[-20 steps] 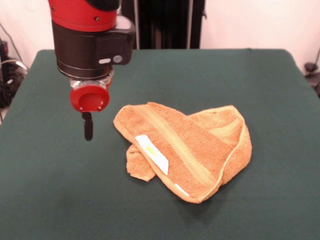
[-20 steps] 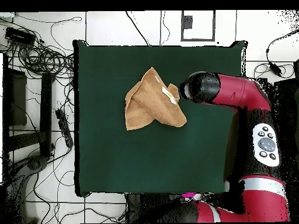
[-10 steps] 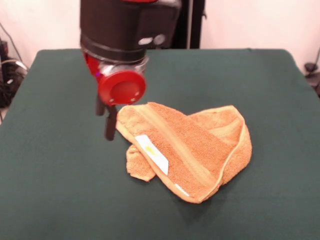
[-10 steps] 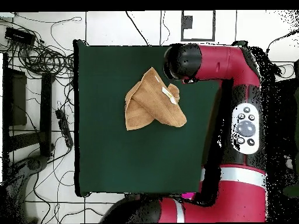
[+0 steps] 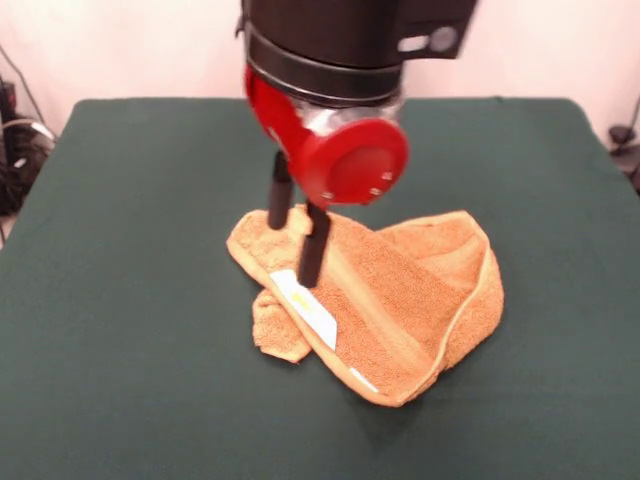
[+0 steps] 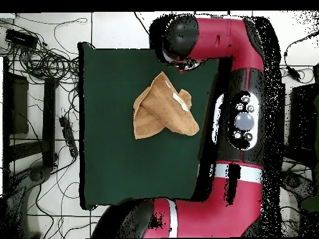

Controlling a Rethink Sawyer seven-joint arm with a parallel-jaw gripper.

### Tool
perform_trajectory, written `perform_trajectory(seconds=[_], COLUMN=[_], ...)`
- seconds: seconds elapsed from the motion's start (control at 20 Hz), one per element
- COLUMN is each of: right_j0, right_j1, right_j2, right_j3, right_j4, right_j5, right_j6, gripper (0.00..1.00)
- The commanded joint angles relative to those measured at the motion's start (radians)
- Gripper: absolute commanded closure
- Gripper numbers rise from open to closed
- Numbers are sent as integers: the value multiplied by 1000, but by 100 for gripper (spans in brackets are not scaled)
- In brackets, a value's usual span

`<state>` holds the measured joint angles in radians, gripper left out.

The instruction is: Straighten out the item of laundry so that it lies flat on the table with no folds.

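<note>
The orange-tan towel (image 5: pixel 400 290) lies crumpled on the green table (image 5: pixel 120 300), folded over itself, with a woven band and a white label (image 5: pixel 306 309) facing up. A small corner sticks out at its near left. My gripper (image 5: pixel 293 254) hangs high, off the towel's near left edge, with its two black fingers apart and nothing between them. The nearer fingertip (image 5: pixel 310 280) lines up with the label in the front view; it is well above the cloth, not touching it. In the overhead view the towel (image 6: pixel 162 112) lies in the upper middle of the table (image 6: pixel 124 168), and the arm's wrist (image 6: pixel 180 40) covers the gripper.
The red arm (image 6: pixel 240 118) runs along the table's right side in the overhead view. Cables (image 6: pixel 43 62) lie on the floor to the left of the table. A cable and stand (image 5: pixel 625 140) sit off the table's right edge in the front view.
The arm has swung from beside the towel's left edge to high up off the towel's near left edge, rightward and nearer in the front view. The towel has not moved.
</note>
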<state>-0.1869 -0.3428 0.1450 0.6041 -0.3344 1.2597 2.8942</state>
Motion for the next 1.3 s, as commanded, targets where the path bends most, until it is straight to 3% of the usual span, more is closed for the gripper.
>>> perform_trajectory(seconds=[0.05,0.2,0.3,0.6,0.65,1.0,1.3], right_j0=[50,41,41,76,86,142,181], right_j1=[137,171,185,208,221,297,310], right_j2=[201,286,321,308,318,267,218], right_j3=[-204,-283,-307,-322,-335,-407,-423], right_j4=[-61,-93,-102,-139,-149,-253,-309], right_j5=[133,99,102,84,127,203,362], right_j6=[-510,-705,-767,-804,-815,-675,-508], gripper=[0,0,0,0,0,0,0])
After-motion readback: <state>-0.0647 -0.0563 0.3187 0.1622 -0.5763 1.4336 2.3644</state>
